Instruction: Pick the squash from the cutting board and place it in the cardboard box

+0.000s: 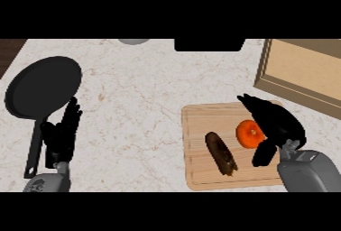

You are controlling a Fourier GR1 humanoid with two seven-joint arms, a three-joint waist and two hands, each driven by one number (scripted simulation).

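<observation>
Orange and round, the squash (248,133) sits on the wooden cutting board (200,149), right half, w/ the right hand (274,124) draped over its right side. Fingers reach past it toward the board's far edge and the thumb hangs down on the near side, so the hand reads as spread and partly curled, not yet closed on the squash (contact can't be confirmed from this angle).

To do this step well, I'd say: centre the palm over the squash, then close fingers and thumb on opposite sides before lifting. It's round and may roll if nudged from one side only. Keep clear of the dark elongated vegetable (221,153) lying just left of it on the board.

Cardboard box (303,74) stands beyond the board to the upper right, near, so the carry looks short.

Left hand (63,131) rests open, fingers up, at the left beside the black frying pan (41,88) on the marble counter (140,103).
</observation>
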